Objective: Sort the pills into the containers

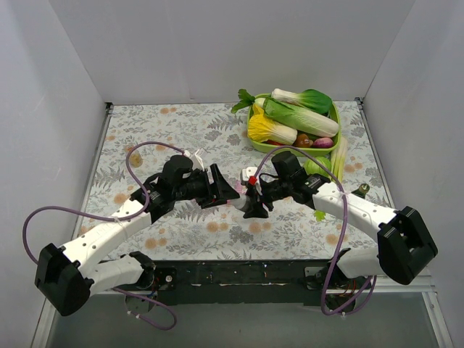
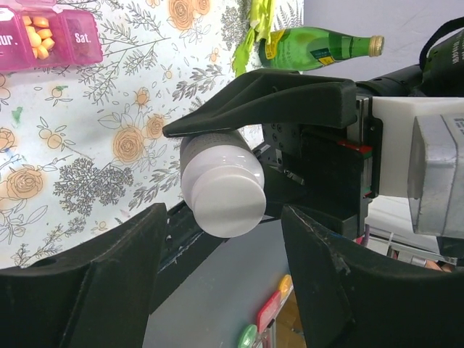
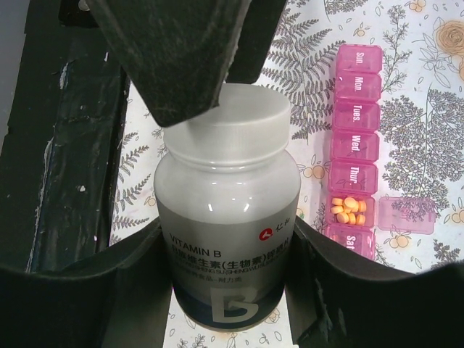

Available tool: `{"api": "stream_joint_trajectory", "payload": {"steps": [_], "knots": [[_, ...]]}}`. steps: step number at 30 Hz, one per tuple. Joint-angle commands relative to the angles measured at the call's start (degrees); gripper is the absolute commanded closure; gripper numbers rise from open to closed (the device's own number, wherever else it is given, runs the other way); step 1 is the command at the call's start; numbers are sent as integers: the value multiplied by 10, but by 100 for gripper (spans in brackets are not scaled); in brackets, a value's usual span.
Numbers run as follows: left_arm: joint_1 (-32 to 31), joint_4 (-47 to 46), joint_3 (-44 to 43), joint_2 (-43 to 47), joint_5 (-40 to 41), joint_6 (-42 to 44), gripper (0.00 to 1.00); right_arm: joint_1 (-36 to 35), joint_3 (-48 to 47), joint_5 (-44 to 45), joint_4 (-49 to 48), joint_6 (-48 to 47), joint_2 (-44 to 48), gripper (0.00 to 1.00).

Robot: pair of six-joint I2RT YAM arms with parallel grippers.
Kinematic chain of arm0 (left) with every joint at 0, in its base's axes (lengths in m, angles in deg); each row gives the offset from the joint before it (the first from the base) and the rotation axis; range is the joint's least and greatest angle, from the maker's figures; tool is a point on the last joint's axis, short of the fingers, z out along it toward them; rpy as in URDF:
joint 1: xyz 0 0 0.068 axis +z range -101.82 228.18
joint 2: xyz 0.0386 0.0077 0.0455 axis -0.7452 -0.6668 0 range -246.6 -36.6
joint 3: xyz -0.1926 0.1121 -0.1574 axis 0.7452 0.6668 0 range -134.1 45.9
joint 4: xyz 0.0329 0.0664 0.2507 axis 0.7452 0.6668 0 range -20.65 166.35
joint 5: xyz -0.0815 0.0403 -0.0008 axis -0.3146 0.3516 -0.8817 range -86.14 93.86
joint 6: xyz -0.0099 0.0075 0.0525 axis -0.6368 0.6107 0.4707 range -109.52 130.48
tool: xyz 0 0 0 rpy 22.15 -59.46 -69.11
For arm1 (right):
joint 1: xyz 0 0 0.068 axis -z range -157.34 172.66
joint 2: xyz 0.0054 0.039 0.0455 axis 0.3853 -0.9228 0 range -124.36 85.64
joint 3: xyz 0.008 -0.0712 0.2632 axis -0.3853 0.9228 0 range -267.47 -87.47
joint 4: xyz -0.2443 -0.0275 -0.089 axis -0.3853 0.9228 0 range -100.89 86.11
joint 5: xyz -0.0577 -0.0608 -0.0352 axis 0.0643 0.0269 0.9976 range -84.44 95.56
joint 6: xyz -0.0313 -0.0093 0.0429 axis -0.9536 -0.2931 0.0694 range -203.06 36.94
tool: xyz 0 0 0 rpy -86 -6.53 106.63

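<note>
The right gripper (image 3: 228, 246) clamps one bottle (image 3: 226, 181); the left gripper (image 2: 223, 212) stands wide around its cap (image 2: 221, 190). One seven-compartment pill organizer (image 3: 354, 145) lies at eleven o'clock of the right gripper.

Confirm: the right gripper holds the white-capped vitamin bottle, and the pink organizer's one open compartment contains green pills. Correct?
Not quite. The pills in the open compartment of the pink organizer are orange, not green, as the right wrist view shows. The right gripper does hold the white-capped vitamin bottle.
</note>
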Motion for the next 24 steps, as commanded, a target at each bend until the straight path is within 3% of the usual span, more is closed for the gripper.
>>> {"api": "stream_joint_trajectory", "payload": {"steps": [1,12,20,24], "knots": [[-2,-7,-12,-9,-11,14,38,2,-29,-9,4,-4,-1,99],[-9,-7,-13,-26,-20,37,56,2,-32,-17,5,-2,-6,99],[-13,-7,-11,-34,-49,81,83,2,-31,-24,5,1,-8,99],[-13,-14,-6,-31,-75,136,90,2,-32,-40,4,7,-12,99]]}}
